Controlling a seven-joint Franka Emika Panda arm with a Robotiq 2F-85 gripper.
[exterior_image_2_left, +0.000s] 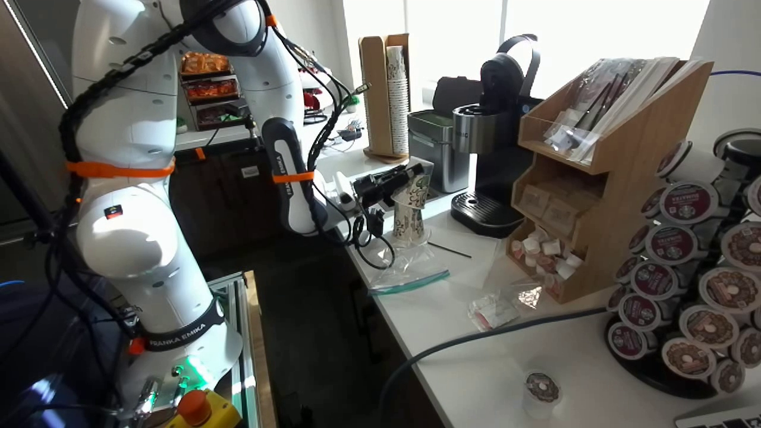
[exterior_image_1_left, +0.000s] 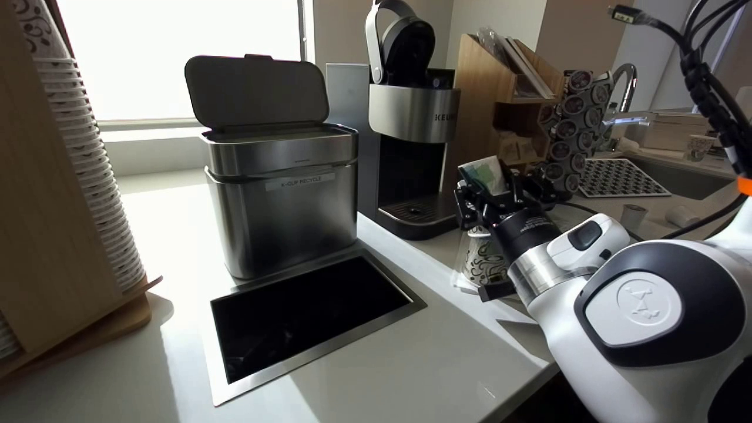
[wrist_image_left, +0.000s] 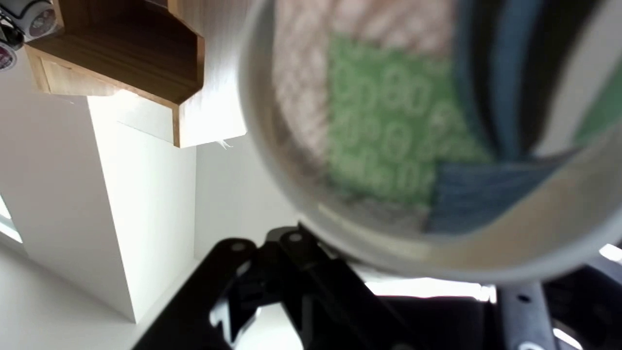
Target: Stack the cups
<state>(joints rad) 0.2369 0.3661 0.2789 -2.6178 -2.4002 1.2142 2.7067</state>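
over the white counter (exterior_image_1_left: 399, 364) reaches the robot arm (exterior_image_2_left: 128, 128), near the steel-fronted coffee maker (exterior_image_1_left: 411, 114). the gripper (exterior_image_1_left: 489, 197) has its jaws clamped on the tilted cup (exterior_image_2_left: 412, 193), a patterned one. right beneath it in both exterior views stands the lower cup (exterior_image_1_left: 483, 261); whether the two touch cannot be told. in the wrist view, green and blue print (wrist_image_left: 398, 126) shows inside the tilted cup.

In an exterior view my white arm (exterior_image_2_left: 128, 131) stands tall on its base (exterior_image_2_left: 184, 362), the forearm (exterior_image_2_left: 267, 83) sloping down to a bent wrist (exterior_image_1_left: 649, 311). From there my tool (exterior_image_1_left: 490, 194) reaches outward, tipped a little upward, its fingers (wrist_image_left: 330, 287) spaced apart in a hold.
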